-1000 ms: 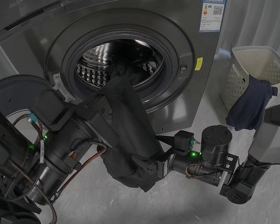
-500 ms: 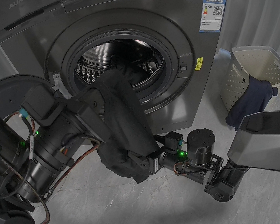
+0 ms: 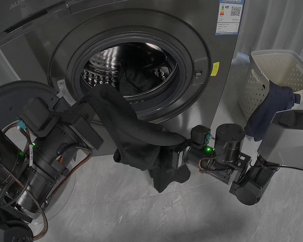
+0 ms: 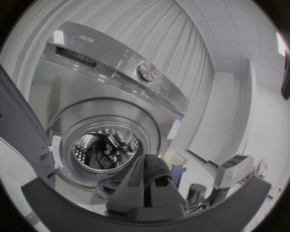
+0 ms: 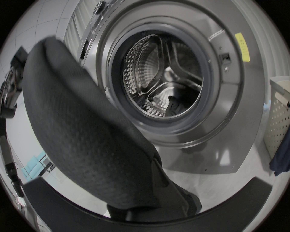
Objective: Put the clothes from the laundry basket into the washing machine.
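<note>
My left gripper [image 4: 150, 178] and right gripper [image 3: 179, 153] both clamp one black cloth [image 3: 130, 130]. It hangs stretched between them before the washer [image 3: 189, 29].

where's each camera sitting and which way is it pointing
Head view: on the robot's head, facing forward and down at the washing machine and its open drum; both arms show, left gripper and right gripper holding a black garment.
Left wrist view: on the left wrist, looking past its gripper, shut on the garment, at the drum.
Right wrist view: on the right wrist, low, facing into the drum; the garment drapes over its gripper.
Shared: all three show the drum and the laundry basket.
</note>
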`<state>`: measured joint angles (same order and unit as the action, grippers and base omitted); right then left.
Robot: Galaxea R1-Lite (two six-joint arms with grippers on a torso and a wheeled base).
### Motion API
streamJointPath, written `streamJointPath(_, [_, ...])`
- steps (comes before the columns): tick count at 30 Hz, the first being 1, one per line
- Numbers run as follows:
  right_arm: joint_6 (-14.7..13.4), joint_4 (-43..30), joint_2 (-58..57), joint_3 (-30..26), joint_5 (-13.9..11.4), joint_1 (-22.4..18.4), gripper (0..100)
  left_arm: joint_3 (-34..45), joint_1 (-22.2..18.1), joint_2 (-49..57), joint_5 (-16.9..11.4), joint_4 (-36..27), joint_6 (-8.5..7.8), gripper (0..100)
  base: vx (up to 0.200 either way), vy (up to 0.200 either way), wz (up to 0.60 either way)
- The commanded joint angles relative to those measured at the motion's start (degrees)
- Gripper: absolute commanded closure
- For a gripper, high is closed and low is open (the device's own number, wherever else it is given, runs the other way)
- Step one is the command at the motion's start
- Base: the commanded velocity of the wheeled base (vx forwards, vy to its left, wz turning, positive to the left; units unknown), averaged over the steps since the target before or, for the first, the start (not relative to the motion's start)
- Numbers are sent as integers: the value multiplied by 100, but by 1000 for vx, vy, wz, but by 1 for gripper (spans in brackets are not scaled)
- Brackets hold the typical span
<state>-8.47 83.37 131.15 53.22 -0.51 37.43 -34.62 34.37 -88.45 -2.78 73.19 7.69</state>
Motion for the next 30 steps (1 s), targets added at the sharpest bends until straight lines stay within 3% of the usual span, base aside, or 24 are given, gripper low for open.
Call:
streamJointPath(1, [-5, -31, -775, -198, 7, -174, 100, 430, -536, -172, -38, 11, -49, 100, 0, 0, 0])
streamJointPath(13, [-23, -49, -2058, -972, 7, -42, 100, 1493, -606, -1200, -74, 134, -57, 100, 0, 0, 0])
streamJointPath(19, [-14, -23, -2216, -1112, 16, -16, 100, 1696, -589, -2079, -82, 1162, -49, 100, 0, 0, 0])
streamJointPath(20, [-14, -14, -2225, -1112, 16, -25, 100, 1757, -589, -2185, -82, 1347, -31, 0, 0, 0, 0])
streamJointPath(30, [-32, 4, -2207, -1016, 7, -69, 100, 2645, -105, -2431, -91, 1575, -40, 0, 0, 0, 0])
